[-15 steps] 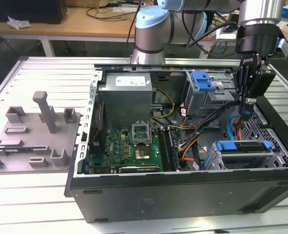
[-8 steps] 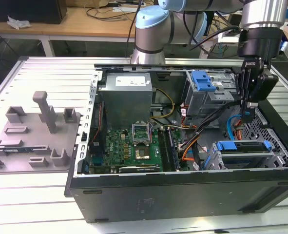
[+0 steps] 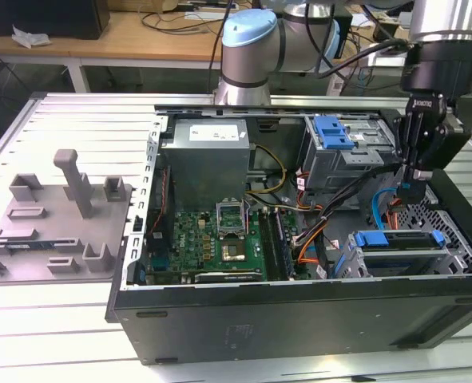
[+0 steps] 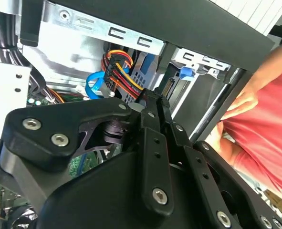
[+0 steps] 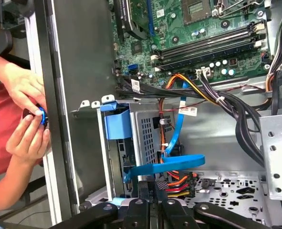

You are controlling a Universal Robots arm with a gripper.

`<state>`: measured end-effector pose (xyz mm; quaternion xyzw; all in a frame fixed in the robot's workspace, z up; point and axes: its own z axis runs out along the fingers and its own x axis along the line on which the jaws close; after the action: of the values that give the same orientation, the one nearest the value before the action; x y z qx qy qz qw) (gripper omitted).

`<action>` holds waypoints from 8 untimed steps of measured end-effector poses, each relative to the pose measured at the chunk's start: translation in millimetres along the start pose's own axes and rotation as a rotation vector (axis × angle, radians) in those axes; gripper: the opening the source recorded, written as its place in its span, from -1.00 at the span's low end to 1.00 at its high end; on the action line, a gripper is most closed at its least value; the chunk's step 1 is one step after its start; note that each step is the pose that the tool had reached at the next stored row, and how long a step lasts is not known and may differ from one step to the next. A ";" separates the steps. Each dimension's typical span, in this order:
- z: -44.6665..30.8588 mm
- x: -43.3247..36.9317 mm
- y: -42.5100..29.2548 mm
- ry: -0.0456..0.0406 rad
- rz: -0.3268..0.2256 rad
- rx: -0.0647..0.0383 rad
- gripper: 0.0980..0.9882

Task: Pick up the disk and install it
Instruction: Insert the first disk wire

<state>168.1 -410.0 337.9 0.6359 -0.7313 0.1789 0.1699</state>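
Gripper (image 3: 411, 191) hangs fingers-down inside the open computer case (image 3: 299, 319). Fingers (image 4: 152, 102) are drawn close together, and a black power connector (image 4: 168, 88) with red, yellow and orange wires looks pinched at their tips. The same shows in the first wrist view, gripper (image 5: 152, 189) with the connector (image 5: 161, 184) at its tips.

The disk (image 3: 395, 249) sits in the drive cage just below the gripper, blue carrier bracket facing up, apart from the fingers. A blue flat cable (image 5: 169, 164) loops just ahead of the fingertips. The motherboard (image 3: 212, 235) lies farther off, across the case from the gripper.

A person's hands (image 5: 26, 114) are outside the case wall nearest the gripper, pinching a small blue part (image 5: 41, 117). The grey fixture (image 3: 60, 215) rests well away from the gripper, outside the case on the far side.
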 end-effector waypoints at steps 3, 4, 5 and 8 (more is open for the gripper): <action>1.2 6.6 -0.5 -0.0278 -0.001 -0.004 -0.85; 1.3 8.6 -0.6 -0.0347 -0.001 -0.005 -0.85; 1.3 10.3 -0.7 -0.0399 -0.001 -0.005 -0.85; 1.3 17.3 -0.9 -0.0576 -0.001 -0.008 -0.85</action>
<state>166.6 -425.8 345.1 0.6405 -0.7362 0.1576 0.1513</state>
